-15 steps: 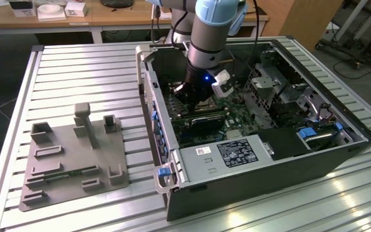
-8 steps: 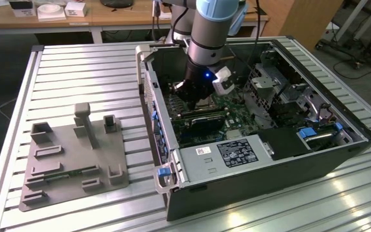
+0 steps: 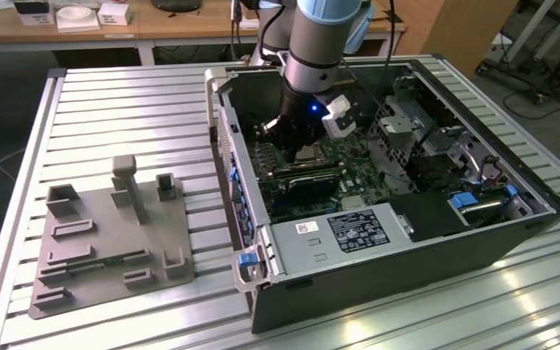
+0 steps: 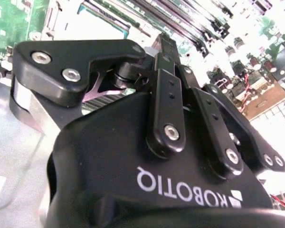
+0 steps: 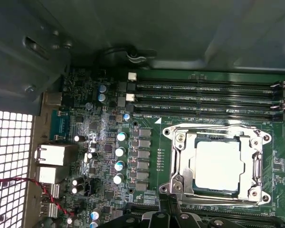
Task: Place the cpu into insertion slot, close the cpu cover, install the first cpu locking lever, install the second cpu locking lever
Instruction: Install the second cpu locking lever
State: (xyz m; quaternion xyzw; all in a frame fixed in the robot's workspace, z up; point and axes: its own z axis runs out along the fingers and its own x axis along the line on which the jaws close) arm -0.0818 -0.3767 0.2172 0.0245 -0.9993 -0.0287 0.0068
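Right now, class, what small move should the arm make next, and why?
Probably lower the tool to press down a locking lever. The cpu already lies seated, the cpu cover lies flat around it, and the tool hovers at the cover's edge. Whether either lever is latched, I cannot tell.

A ribbed aluminium table [image 3: 114, 109] is filling most of the exterior view. An open computer case [image 3: 387, 284] is lying on its side across the right half. A grey fixture plate [image 3: 110, 248], carrying upright blocks, is sitting at the lower left, well apart from the case.
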